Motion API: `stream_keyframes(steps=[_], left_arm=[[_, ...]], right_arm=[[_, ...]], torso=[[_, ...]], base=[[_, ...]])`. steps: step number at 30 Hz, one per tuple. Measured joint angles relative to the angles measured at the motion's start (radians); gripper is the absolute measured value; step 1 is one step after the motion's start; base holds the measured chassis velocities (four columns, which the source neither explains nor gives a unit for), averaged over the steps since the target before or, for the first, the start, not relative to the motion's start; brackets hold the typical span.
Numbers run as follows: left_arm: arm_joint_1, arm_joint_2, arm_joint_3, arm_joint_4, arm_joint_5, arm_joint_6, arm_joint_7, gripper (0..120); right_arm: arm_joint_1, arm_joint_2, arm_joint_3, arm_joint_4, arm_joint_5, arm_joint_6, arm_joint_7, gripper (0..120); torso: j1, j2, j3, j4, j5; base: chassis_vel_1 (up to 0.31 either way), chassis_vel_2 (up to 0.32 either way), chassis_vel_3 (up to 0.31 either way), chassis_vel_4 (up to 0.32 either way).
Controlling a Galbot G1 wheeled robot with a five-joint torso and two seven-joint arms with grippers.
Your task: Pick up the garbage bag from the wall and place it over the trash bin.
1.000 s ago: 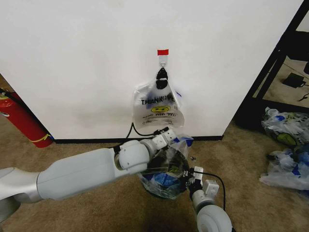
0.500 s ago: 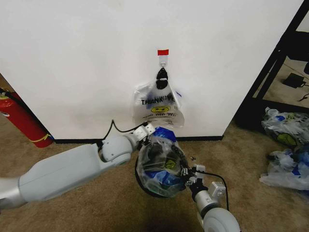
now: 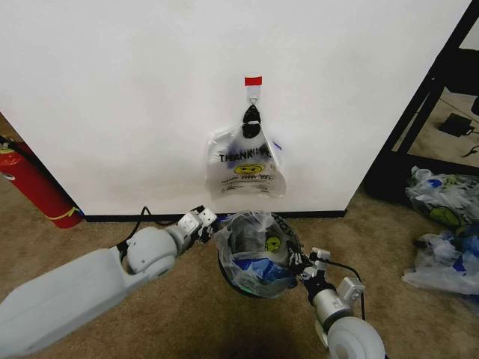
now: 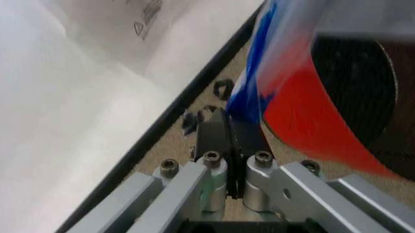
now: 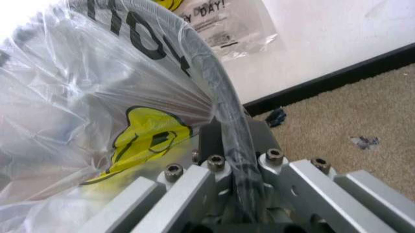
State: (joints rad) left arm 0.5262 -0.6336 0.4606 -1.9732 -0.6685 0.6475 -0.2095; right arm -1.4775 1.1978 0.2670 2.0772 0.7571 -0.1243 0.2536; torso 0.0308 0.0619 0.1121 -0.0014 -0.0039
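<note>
While both arms reach down toward the floor at the foot of the wall, here is how things stand:

Trash bin: the trash bin (image 3: 258,258) sits on the carpet just in front of the wall (image 3: 135,97), its black rim and red base partly veiled by plastic.

Garbage bag: the garbage bag (image 3: 254,247) with blue strokes and a yellow smiley is draped over and into the bin, bunched around the rim.

Left gripper: the left gripper (image 3: 209,222) is at the bin's left side, low by the black baseboard; in the left wrist view its fingers (image 4: 227,145) are pressed together on a blue fold of the bag.

Right gripper: the right gripper (image 3: 298,263) is at the bin's right side; in the right wrist view its fingers (image 5: 211,141) are clamped over the bin's rim with the bag's film pinched against it.

Second bag: a like bag (image 3: 245,166) hangs from the hook (image 3: 253,96) under red tape.

Fire extinguisher: a red fire extinguisher (image 3: 34,187) leans at the wall, well off to the left.
</note>
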Motion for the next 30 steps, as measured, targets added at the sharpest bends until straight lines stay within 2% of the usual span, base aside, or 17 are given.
stream_keyframes(steps=[5, 9, 11, 13, 15, 17, 18, 23, 25, 28, 30], left_arm=[[0.055, 0.017, -0.044, -0.018, -0.007, -0.014, 0.001, 2], [0.078, 0.002, -0.090, -0.054, -0.108, -0.014, -0.126, 19], [0.082, 0.002, -0.097, -0.057, -0.120, -0.014, -0.141, 22], [0.096, 0.002, -0.127, -0.058, -0.137, -0.019, -0.165, 32], [0.106, -0.001, -0.176, -0.052, -0.152, -0.035, -0.183, 40], [0.106, -0.001, -0.187, -0.050, -0.157, -0.038, -0.188, 41], [0.104, 0.001, -0.206, -0.044, -0.161, -0.044, -0.197, 48], [0.106, 0.053, -0.262, -0.047, -0.170, -0.037, -0.182, 68], [0.115, 0.063, -0.281, -0.053, -0.170, -0.037, -0.180, 72], [0.223, 0.088, -0.403, -0.126, -0.172, -0.036, -0.184, 85], [0.308, 0.097, -0.471, -0.227, -0.192, -0.041, -0.189, 93]], right_arm=[[0.003, 0.007, -0.003, 0.008, 0.011, -0.009, 0.021, 0], [0.003, 0.022, -0.012, 0.009, 0.011, -0.011, 0.037, 0], [0.003, 0.023, -0.012, 0.008, 0.011, -0.011, 0.039, 0], [0.005, 0.027, -0.014, 0.007, 0.011, -0.011, 0.041, 0], [0.006, 0.028, -0.016, 0.004, 0.011, -0.011, 0.041, 0], [0.006, 0.028, -0.016, 0.003, 0.011, -0.011, 0.041, 0], [0.008, 0.028, -0.017, 0.001, 0.011, -0.011, 0.041, 0], [0.016, 0.027, -0.023, -0.005, 0.010, -0.012, 0.045, 0], [0.018, 0.027, -0.023, -0.007, 0.010, -0.012, 0.047, 0], [0.024, 0.027, -0.021, -0.015, 0.013, -0.012, 0.059, 0], [0.025, 0.030, -0.014, -0.019, 0.019, -0.013, 0.065, 0]], torso=[[0.000, 0.000, 0.000, 0.0001, -0.0001], [0.000, 0.000, 0.000, -0.0003, 0.0001], [0.000, 0.000, 0.000, -0.0002, 0.0001], [0.000, 0.000, 0.000, 0.0000, 0.0000], [0.000, 0.000, 0.000, 0.0001, 0.0001], [0.000, 0.000, 0.000, 0.0001, 0.0001], [0.000, 0.000, 0.000, -0.0002, -0.0001], [0.000, 0.000, 0.000, 0.0001, 0.0001], [0.000, 0.000, 0.000, -0.0001, 0.0000], [0.000, 0.000, 0.000, 0.0001, -0.0002], [0.000, 0.000, 0.000, 0.0003, 0.0001]], base=[[0.000, 0.000, 0.000, 0.000], [0.000, 0.000, 0.000, 0.000], [0.000, 0.000, 0.000, 0.000], [0.000, 0.000, 0.000, 0.000], [0.000, 0.000, 0.000, 0.000], [0.000, 0.000, 0.000, 0.000], [0.000, 0.000, 0.000, 0.000], [0.000, 0.000, 0.000, 0.000], [0.000, 0.000, 0.000, 0.000], [0.000, 0.000, 0.000, 0.000], [0.000, 0.000, 0.000, 0.000]])
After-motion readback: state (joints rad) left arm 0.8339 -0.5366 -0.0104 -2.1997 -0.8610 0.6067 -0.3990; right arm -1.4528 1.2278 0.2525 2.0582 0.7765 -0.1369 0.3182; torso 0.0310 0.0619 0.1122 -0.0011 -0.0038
